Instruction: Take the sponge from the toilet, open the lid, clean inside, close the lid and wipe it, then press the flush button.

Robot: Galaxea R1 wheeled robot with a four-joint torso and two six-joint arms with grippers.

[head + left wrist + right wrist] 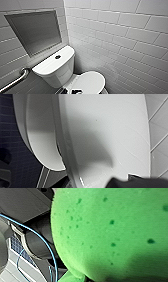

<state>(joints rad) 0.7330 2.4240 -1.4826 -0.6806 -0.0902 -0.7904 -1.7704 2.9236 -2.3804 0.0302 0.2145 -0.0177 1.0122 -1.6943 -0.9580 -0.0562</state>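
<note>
1. Head view: the toilet (53, 68) stands in a tiled corner, tank to the left and lid (88, 81) to the right. The lid is partly raised, tilted up off the bowl. The flush button (57, 57) sits dark in the middle of the tank top, with nothing on or near it. A grab bar (17, 80) runs along the left wall under a recessed niche (35, 31). A dark robot part (73, 91) pokes in at the bottom edge, just beside the lid's near rim — too little of it to say which arm.

2. Left wrist view: the lid (107, 136) looms close and white, shadow across it, with the bowl (41, 141) beneath and dark floor tiles (15, 151) beyond. A dark shape (135, 182) lies at the edge against the lid. Whether the left gripper is open or closed, I cannot tell.

3. Right wrist view: the sponge (112, 233) is pressed up close to the camera, bright green and pitted, with a blue cable (51, 255) and dark arm housing beside it. It is off the toilet and with the right arm, though the right gripper's hold on it cannot be told.

4. Judgement: the sponge pickup looks done — the lid step is in hand. Raising the lid fully calls for a catch under its front rim and a swing back toward the tank, sponge held clear.
</note>
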